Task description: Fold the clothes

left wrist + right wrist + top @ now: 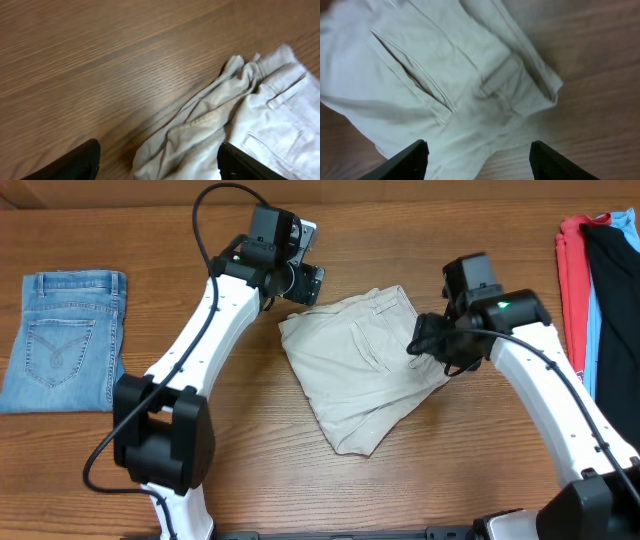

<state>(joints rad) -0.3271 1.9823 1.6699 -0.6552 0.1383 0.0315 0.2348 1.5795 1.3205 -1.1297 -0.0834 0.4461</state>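
Beige cotton shorts (365, 370) lie about mid-table, well to the right of the folded blue jeans (65, 340), skewed so that the waistband end points up and away from the jeans and the leg hems point down.

Judging by the outline, the fold is partly done. The shorts look doubled over lengthwise, one leg laid on the other, forming a rough slanted oblong. They are not yet the tidy packet the jeans make. A crosswise fold to bring hems and waistband together seems left to do, along with some smoothing.

The cloth is soft, matte and lightly creased. The right wrist view shows a slit welt pocket, a belt loop and the waistband (460, 75) lying fairly flat. The left wrist view shows the edge nearest the jeans bunched into loose ridges (200, 130), so that side is the untidy one.

Neither arm holds anything. The left gripper (160, 167) hangs by the rumpled leg-hem corner, on the jeans side of the shorts, its fingers spread wide with the cloth loose beneath. The right gripper (480, 162) is over the far edge of the shorts, away from the jeans, its fingers likewise parted above the fabric and pinching nothing.
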